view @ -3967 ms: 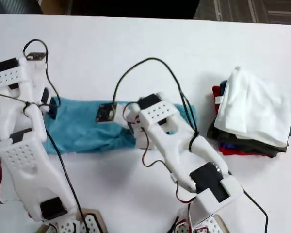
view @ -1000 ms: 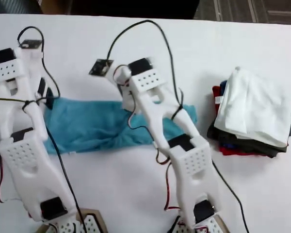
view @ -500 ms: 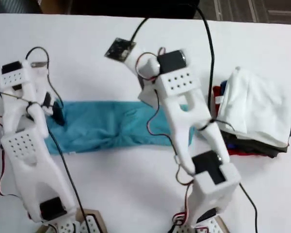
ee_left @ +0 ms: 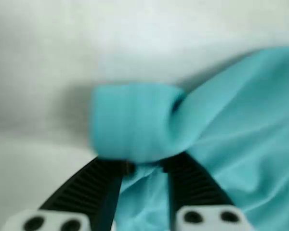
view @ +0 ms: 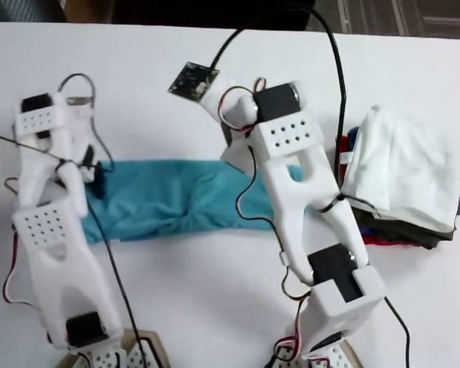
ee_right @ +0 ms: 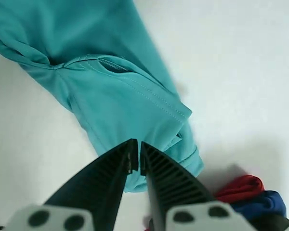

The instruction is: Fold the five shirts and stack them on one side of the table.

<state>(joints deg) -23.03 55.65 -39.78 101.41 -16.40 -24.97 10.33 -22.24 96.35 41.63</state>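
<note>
Left gripper (ee_left: 147, 166) pinches the teal shirt (view: 176, 199) (1 end); right gripper (ee_right: 137, 149) hangs clenched over it.

Bright and even from overhead across the white tabletop (view: 176, 307), palest toward its far edge. Faint, soft-edged grey shadows beneath the left arm (view: 50, 238) and the right arm (view: 291, 192), and a thin darker line under the near hem of the teal shirt (view: 161, 199). Dim beyond the tabletop's far edge. Near-white glow on the top layer of the stack (view: 402, 172), deep shade under its near side. In the left wrist view, a diffuse grey shadow beside the shirt's rolled end; in the right wrist view, a soft patch of shade on the tabletop next to the stack.
</note>
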